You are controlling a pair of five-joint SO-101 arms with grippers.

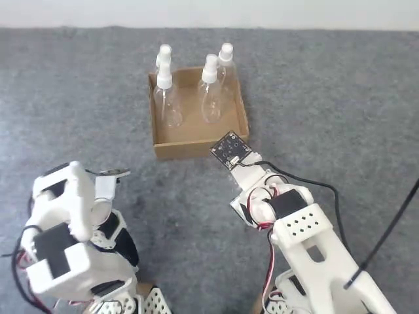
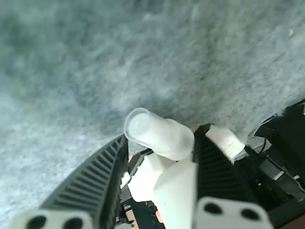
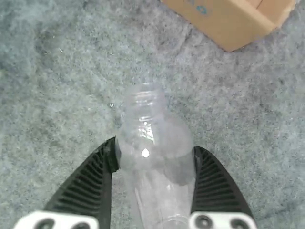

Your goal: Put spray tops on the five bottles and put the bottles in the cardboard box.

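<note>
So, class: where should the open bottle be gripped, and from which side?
Grip the bottle by its wide body below the shoulder, coming from its base end, one jaw each side, as the right gripper does. That leaves the neck free for the spray top.

Grey felt-like carpet [image 1: 78, 98] covers work surface; pale wall strip [image 1: 209, 12] along far edge; soft even light.

high: overhead, down on table [image 1: 340, 98] | wrists: close, past jaws — same table

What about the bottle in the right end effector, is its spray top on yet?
No, the bottle in the right end effector shows a bare, open neck.
</note>
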